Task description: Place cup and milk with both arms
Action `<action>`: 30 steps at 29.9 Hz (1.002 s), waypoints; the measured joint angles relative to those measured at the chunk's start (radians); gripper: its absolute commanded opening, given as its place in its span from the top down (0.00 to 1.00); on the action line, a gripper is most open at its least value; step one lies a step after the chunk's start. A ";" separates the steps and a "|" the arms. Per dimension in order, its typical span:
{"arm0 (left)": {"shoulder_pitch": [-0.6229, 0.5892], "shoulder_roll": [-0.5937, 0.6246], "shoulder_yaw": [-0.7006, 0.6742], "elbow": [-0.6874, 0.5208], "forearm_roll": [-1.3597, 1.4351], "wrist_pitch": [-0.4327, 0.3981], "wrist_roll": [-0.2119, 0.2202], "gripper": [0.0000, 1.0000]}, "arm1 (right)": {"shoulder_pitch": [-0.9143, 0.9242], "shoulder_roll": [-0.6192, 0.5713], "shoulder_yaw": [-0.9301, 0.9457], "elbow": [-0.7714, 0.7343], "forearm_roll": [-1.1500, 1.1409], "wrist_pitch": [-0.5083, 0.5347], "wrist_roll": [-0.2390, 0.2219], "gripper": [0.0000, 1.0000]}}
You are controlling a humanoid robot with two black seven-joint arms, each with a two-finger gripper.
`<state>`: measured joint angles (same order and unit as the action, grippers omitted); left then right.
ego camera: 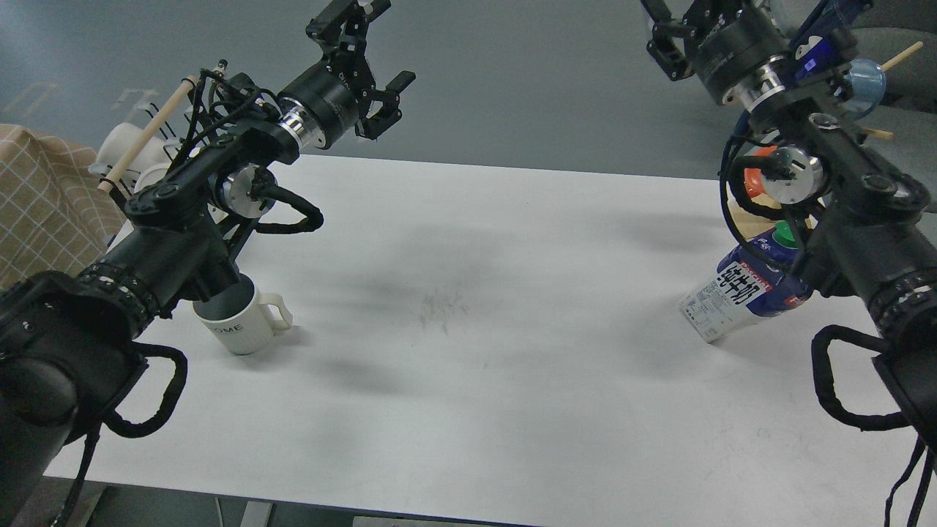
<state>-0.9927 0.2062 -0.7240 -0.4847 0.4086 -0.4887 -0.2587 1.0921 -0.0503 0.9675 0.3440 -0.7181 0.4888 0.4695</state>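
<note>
Head view: cup point(245, 322) sits upright on the desk point(468, 329), near your left edge, half hidden under the left forearm. White ceramic, dark grey glazed interior, loop handle pointing toward desk centre. Only "OME" of the lettering shows.

Milk point(743, 293) is on the far right side of the desk, well apart from the cup. Gable-top carton, blue and white coated card, black characters on the front panel, green round cap at the top. It reads as tilted in this view, top leaning away to the right; could be lens angle, you can't be sure. The right arm crosses in front of its upper part.

Left end effector point(377, 77) is raised past the desk's far edge, fingers apart, nothing between them. Right end effector point(670, 44) is up near the top of the frame, partly cropped; you cannot tell whether its fingers are apart or together. Nothing visibly held.

Progress, as a judgement: neither item is in a grip, both stand at opposite sides with the matte white middle bare apart from faint scuffs. Either both are already set down or neither is picked up yet; one frame won't tell you which.

Outward: white rack with plain white mugs point(128, 150) behind the left arm, checked beige cloth point(44, 197) at far left, grey floor beyond.
</note>
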 measured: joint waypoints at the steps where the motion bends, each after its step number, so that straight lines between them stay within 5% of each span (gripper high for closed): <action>1: 0.001 0.000 0.000 0.000 0.000 0.000 0.001 0.02 | -0.001 0.004 0.000 -0.001 0.000 0.000 0.000 0.00; 16: 0.002 0.011 -0.003 0.005 -0.028 0.007 -0.008 0.01 | -0.006 0.017 0.001 -0.002 0.001 -0.001 0.001 0.00; 30: -0.014 0.012 0.001 0.012 -0.086 0.019 0.000 0.01 | -0.002 0.050 -0.001 -0.002 0.025 -0.183 -0.005 0.00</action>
<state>-1.0063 0.2185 -0.7234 -0.4724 0.3229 -0.4700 -0.2590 1.0898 0.0000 0.9667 0.3421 -0.6931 0.3060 0.4646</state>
